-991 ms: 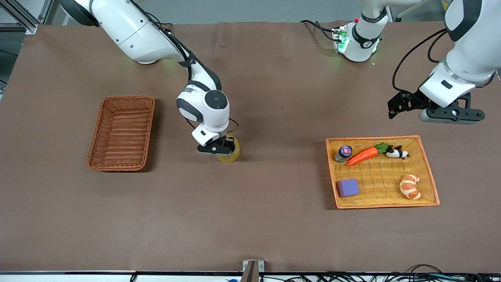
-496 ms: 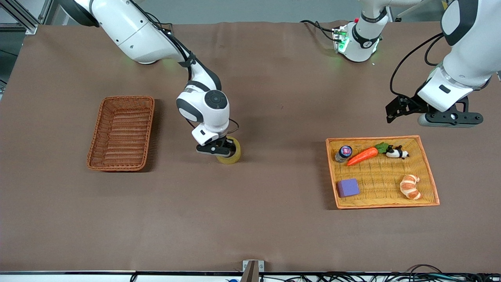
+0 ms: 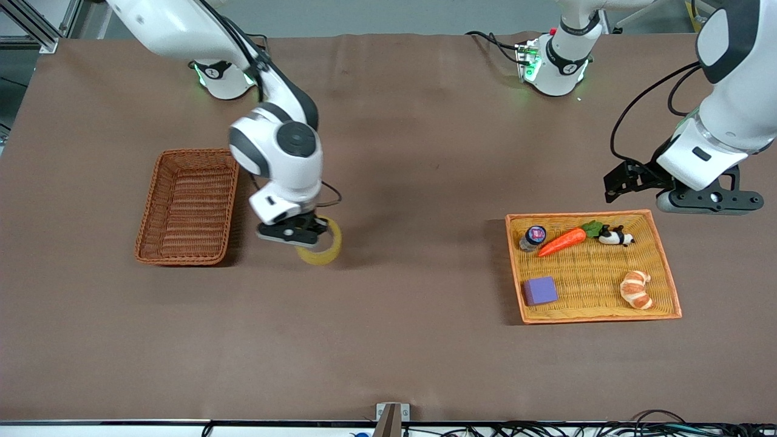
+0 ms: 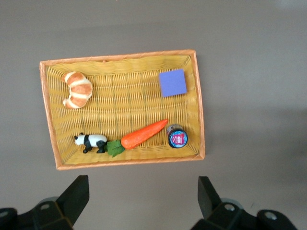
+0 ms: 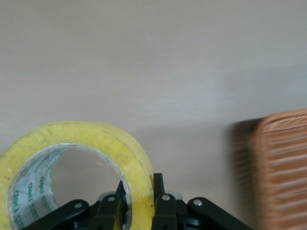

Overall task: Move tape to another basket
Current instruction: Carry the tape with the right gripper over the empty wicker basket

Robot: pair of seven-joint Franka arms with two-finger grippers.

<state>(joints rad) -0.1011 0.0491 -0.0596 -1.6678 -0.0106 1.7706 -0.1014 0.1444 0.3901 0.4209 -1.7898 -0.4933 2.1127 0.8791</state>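
The right gripper point(image 3: 295, 233) pinches the wall of the translucent yellowish tape roll point(image 3: 322, 246), hanging over bare counter just beside the reddish-brown wicker basket point(image 3: 188, 206), toward the right arm's end. The left gripper point(image 3: 680, 193) waits spread above the yellow tray point(image 3: 665, 267).

Brown-covered table point(image 3: 425, 340) under even light

Black cables point(image 3: 607, 430) trail along its near edge; a grey metal frame point(image 3: 30, 24) stands at one far corner.
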